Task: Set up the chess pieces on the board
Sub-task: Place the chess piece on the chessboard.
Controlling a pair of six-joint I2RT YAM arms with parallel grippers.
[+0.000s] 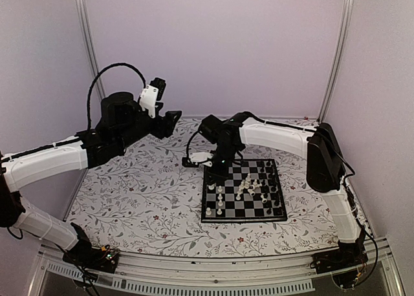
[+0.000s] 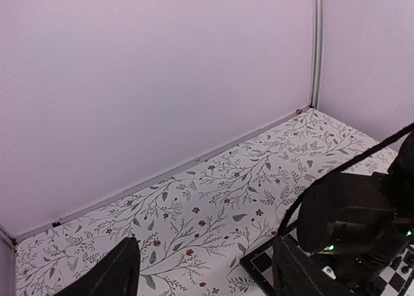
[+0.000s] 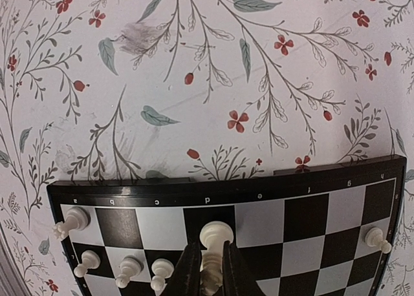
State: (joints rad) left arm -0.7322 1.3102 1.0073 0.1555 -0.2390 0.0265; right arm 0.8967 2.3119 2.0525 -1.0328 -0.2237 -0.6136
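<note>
- Currently, right gripper: black fingers pinched on a glossy white round-headed chess piece, over the dark square beside the letter "d" on the board's lettered edge; whether its base touches cannot be told
- Small flat black-and-pale checked chessboard: lies on the floral-patterned table surface, right of its middle
- Other white chess pieces: one on the board's corner square, small ones in the next row
- Left gripper: jaws wide apart, holding nothing, raised over the surface's left side

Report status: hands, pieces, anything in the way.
Right hand shut on white piece, over the board's edge row. Left hand open, empty, raised off to the side. Other pieces bunched mid-board.
</note>
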